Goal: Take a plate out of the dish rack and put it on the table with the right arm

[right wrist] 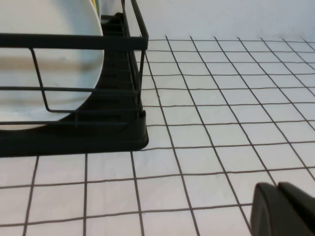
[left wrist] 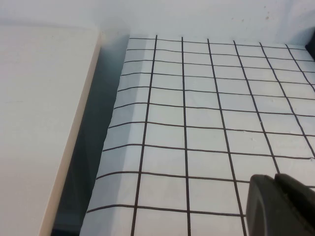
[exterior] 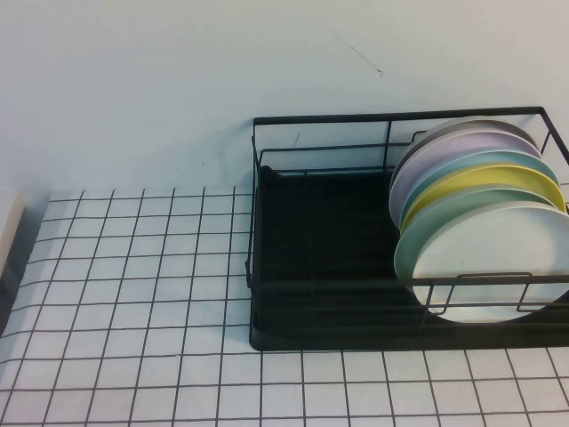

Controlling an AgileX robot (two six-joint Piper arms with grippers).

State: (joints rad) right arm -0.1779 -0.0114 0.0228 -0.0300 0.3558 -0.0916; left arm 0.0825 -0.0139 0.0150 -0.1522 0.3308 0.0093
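Nothing's been grabbed yet: the off-white plate is standing on edge at the front of the stack in the black dish rack, right end, with the yellow plate and a green one just behind it. The right gripper is low over the bench near the rack's front corner with its fingers pressed together and empty; the left gripper is parked over bare grid away from the rack, and I can't tell if it's spread. I'd say spread the right fingers first, come in from above the top rail, pinch only the front plate's upper rim, then lift straight up so it clears the wire before swinging out to the bench.
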